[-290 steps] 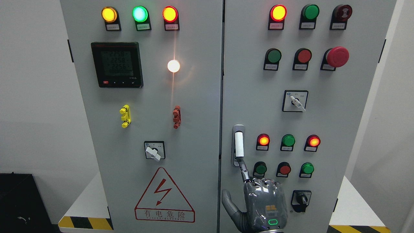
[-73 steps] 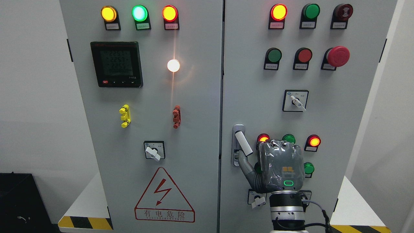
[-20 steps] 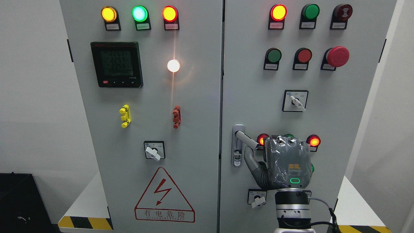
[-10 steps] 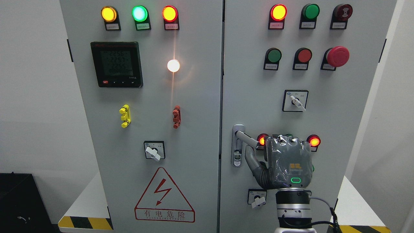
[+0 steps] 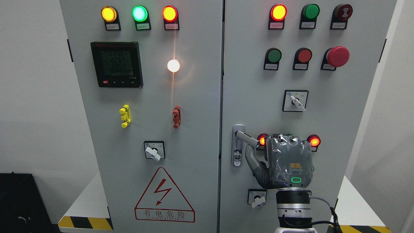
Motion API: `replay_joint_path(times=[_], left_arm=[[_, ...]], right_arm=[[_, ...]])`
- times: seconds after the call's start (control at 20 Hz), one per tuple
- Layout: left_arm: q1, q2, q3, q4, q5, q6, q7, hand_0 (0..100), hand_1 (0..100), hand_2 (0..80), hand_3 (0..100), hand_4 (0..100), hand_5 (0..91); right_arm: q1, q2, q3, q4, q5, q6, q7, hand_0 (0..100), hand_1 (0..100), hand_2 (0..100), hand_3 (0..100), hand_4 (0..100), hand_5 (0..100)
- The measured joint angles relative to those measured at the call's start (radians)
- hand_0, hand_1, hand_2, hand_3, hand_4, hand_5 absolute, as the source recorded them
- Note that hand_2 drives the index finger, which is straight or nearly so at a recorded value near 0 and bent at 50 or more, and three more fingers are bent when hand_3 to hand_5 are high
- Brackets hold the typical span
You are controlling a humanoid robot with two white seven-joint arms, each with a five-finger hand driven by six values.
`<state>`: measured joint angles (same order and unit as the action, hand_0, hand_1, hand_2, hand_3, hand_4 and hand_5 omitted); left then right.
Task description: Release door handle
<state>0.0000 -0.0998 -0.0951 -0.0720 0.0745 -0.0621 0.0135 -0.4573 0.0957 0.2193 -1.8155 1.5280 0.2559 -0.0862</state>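
Far left of the hand (image 5: 288, 161), one warning triangle (image 5: 164, 195) marks the left door. Just left of the knuckles, one door handle (image 5: 247, 138) slants out, ending beside the right hand's curled fingers. Two red lamps (image 5: 313, 141) flank it.

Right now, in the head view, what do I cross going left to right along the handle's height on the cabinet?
Rotary switch on the left door → door handle, swung out to the right → right hand, fingers curled at the handle's end → lit red lamp.
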Motion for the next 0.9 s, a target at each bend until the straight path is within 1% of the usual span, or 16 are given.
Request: replay_joint_path(times=[0.9], left_arm=[[0.0, 0.0, 0.0, 0.0, 0.0, 0.0, 0.0, 12, 56, 0.0, 0, 0, 0.0]], right_arm=[[-0.001, 0.0, -0.005, 0.001, 0.011, -0.001, -0.002, 47, 39, 95, 100, 100, 100]])
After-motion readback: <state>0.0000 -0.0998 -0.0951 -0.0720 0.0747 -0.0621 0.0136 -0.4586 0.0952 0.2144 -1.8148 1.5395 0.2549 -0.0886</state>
